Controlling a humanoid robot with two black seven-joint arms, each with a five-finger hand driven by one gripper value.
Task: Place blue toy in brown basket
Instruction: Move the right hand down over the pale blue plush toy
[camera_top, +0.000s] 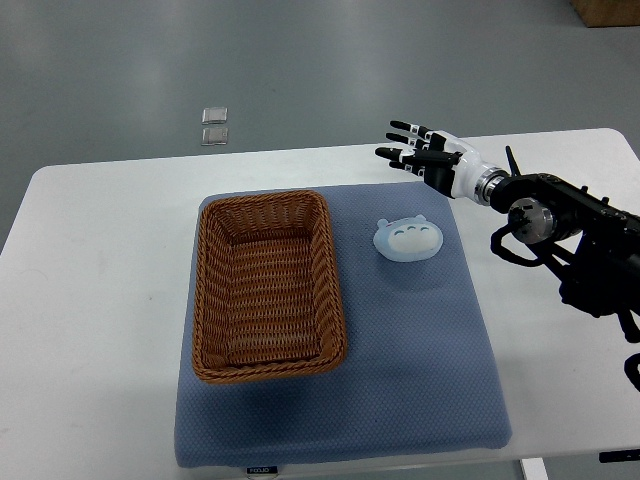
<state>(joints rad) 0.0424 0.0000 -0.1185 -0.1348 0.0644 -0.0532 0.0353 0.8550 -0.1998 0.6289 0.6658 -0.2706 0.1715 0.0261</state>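
A pale blue toy (408, 239) lies on the blue mat, just right of the brown wicker basket (206, 290), which holds nothing. My right hand (415, 149) hovers beyond the toy, over the mat's far right edge, fingers spread and holding nothing. Its black arm (570, 225) comes in from the right edge. The left arm does not show.
A blue-grey mat (420, 360) covers the middle of the white table (90, 300). Two small clear squares (214, 125) lie on the grey floor beyond the table. A brown box corner (608, 10) shows at the top right.
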